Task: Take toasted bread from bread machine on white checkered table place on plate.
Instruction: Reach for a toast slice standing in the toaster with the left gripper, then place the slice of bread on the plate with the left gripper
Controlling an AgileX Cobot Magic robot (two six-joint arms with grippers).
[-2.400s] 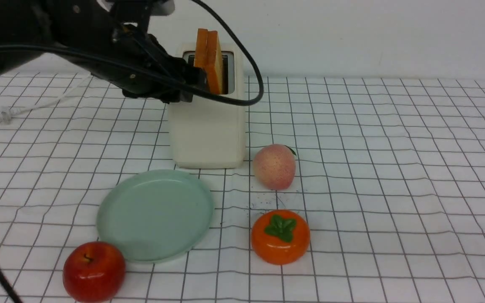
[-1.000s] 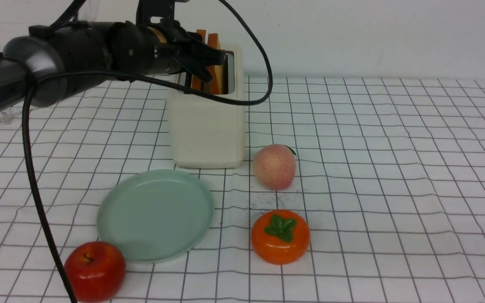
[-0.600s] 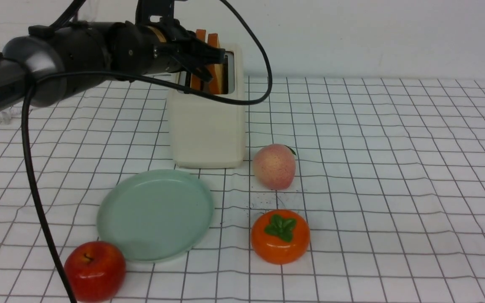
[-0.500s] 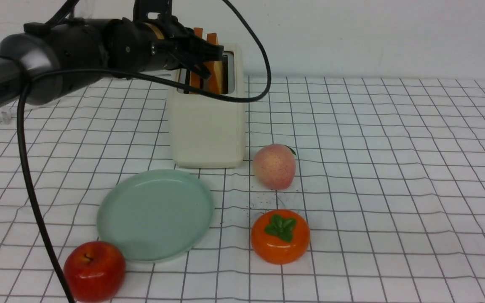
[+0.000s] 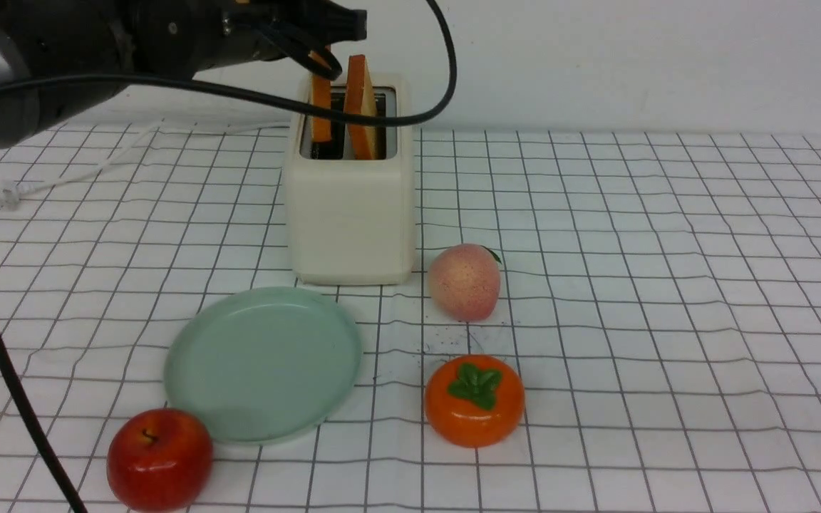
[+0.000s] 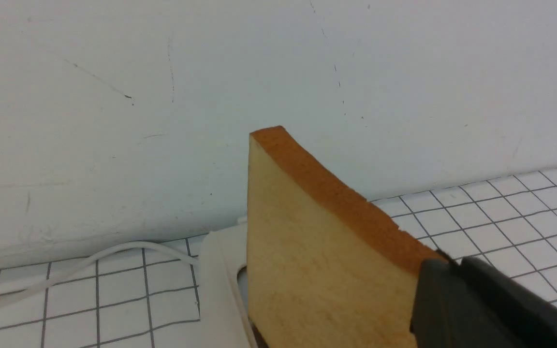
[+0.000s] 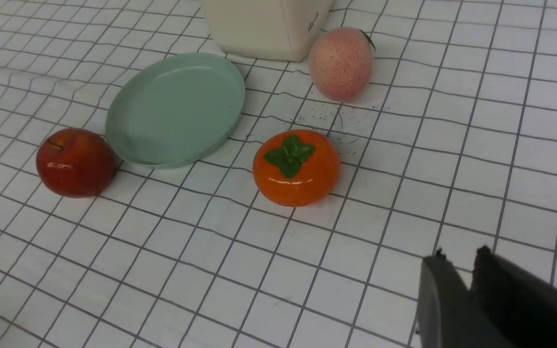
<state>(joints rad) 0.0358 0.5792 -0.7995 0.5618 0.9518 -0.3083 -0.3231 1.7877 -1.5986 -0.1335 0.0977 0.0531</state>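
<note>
Left arm (image 5: 61, 43) reaches level above the toaster (image 5: 350, 214), left gripper (image 5: 332, 50) clamped tight on the left toast slice (image 5: 321, 107), which stands partly out of its slot.

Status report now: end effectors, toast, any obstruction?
Left end effector shut on toasted bread, partly out of bread machine. Right end effector empty. Plate bare, apple beside it.

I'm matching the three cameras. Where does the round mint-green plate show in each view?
Front view: round mint-green plate in front of the boxy cream-white toaster, beside the glossy red apple.
Left wrist view: not in it.
Right wrist view: plate between apple and toaster.
Shared landmark: the toaster, in all three.
</note>
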